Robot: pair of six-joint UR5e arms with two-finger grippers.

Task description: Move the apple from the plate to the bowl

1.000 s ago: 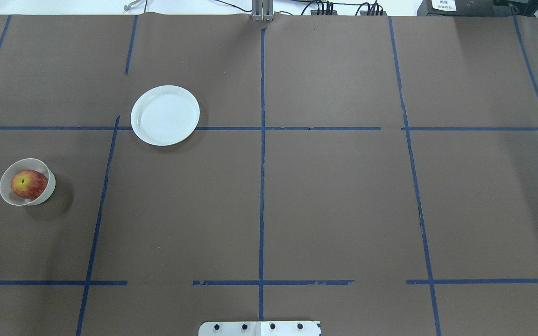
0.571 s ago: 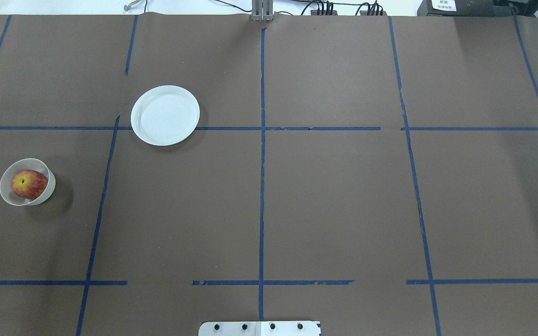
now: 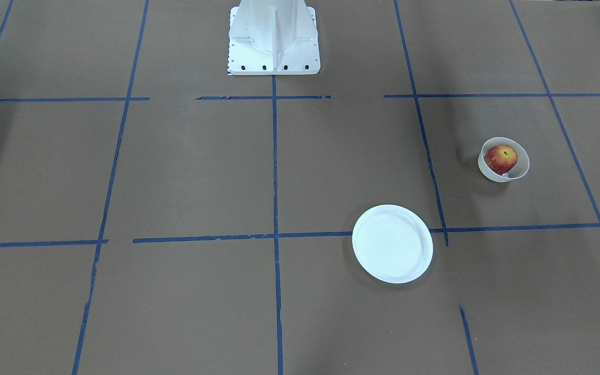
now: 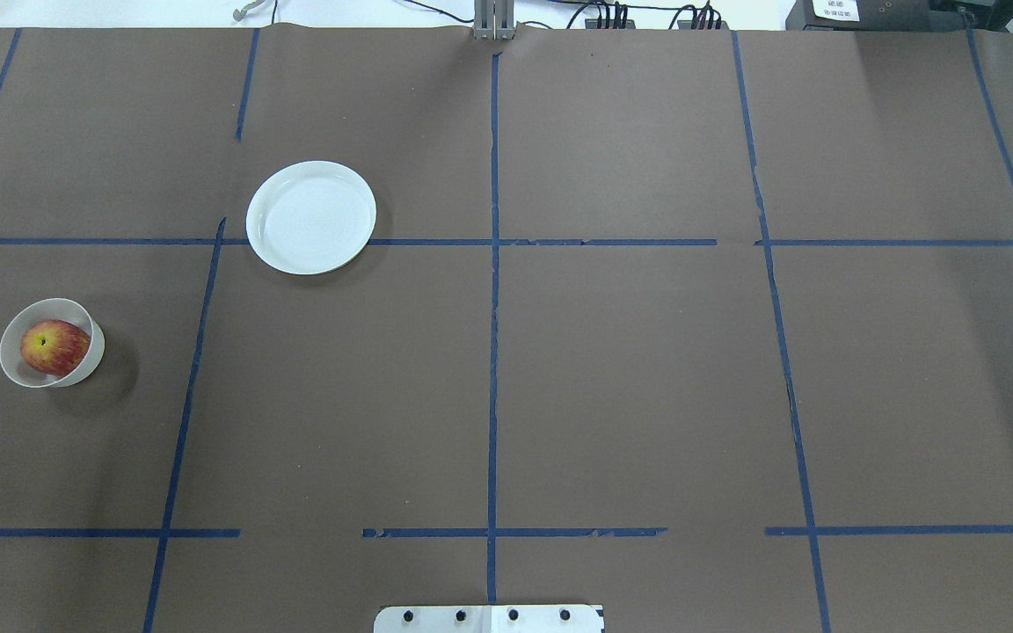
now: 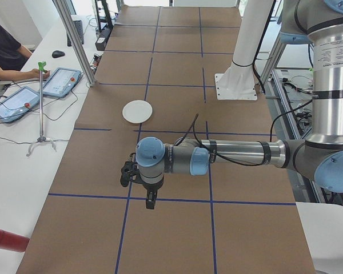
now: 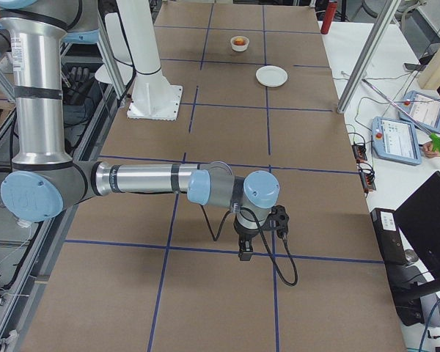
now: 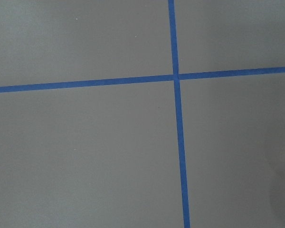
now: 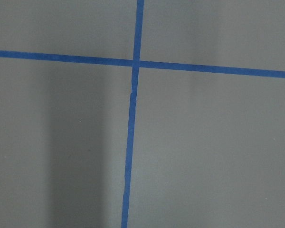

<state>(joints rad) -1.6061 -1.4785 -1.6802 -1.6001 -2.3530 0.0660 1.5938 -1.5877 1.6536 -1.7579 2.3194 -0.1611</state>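
Observation:
The apple [image 4: 54, 346] lies inside the small deep white bowl [image 4: 10, 362] at the table's left side; it also shows in the front view [image 3: 500, 158], in the bowl [image 3: 522, 166]. The flat white plate [image 4: 310, 217] is bare, farther back and to the right of the bowl; it also shows in the front view [image 3: 392, 244]. No gripper shows in the overhead or front views. The left gripper [image 5: 151, 200] hangs over bare table, seen only from the left end. The right gripper [image 6: 244, 249] likewise, seen only from the right end. I cannot tell whether either is open or shut.
The white robot base [image 3: 273, 36] stands at the table's middle edge. Blue tape lines [image 4: 492, 352] cross the brown table cover. Both wrist views show only table and tape. Operator tablets [image 5: 60, 81] lie on a side bench.

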